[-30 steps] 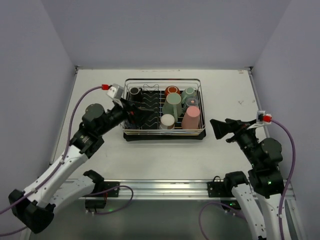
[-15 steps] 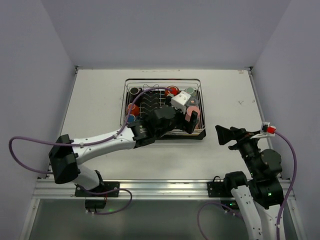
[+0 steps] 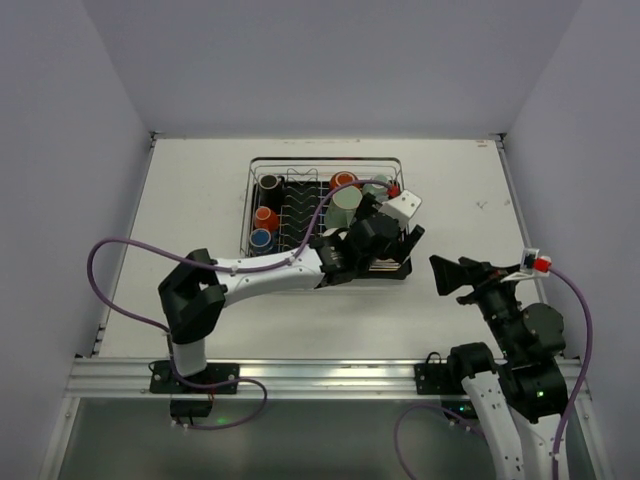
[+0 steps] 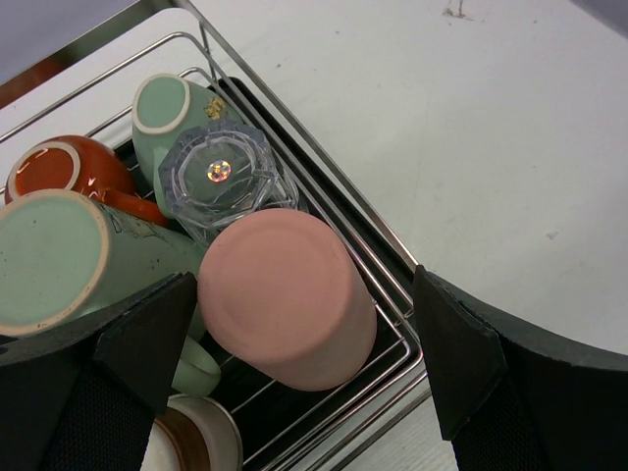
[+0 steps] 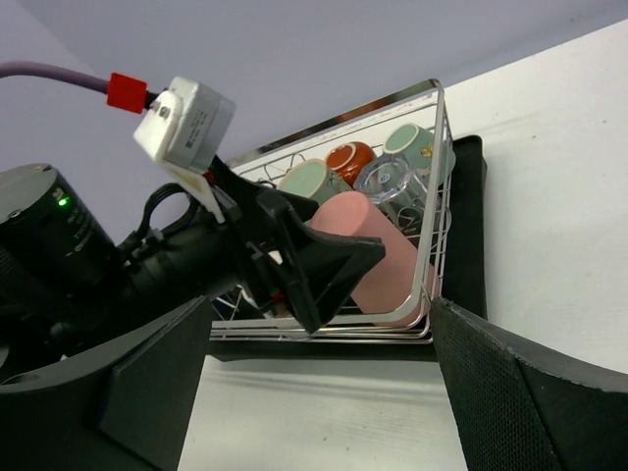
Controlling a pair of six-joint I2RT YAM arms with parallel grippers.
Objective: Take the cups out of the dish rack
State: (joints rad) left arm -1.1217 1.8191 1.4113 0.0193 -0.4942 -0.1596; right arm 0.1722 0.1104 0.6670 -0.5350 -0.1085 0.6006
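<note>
The silver wire dish rack (image 3: 325, 160) on its black tray holds several cups. In the left wrist view a pink tumbler (image 4: 289, 309) lies bottom-up in the rack's corner, beside a clear glass (image 4: 218, 177), a small mint cup (image 4: 172, 108), an orange cup (image 4: 59, 172), a large mint mug (image 4: 49, 260) and a cream cup (image 4: 196, 442). My left gripper (image 4: 304, 324) is open, one finger on each side of the tumbler and not touching it. It also shows in the top view (image 3: 395, 245). My right gripper (image 3: 455, 275) is open and empty, above the table right of the rack.
A black cup (image 3: 270, 183), an orange cup (image 3: 265, 215) and a blue cup (image 3: 262, 238) stand in the rack's left end. The left arm (image 3: 270, 275) lies along the rack's front edge. In the right wrist view the rack's corner post (image 5: 437, 186) faces my right gripper (image 5: 324, 392).
My left arm has swung from the rack's left end across to its right end and now hovers over the pink tumbler. The right gripper has shifted slightly.
</note>
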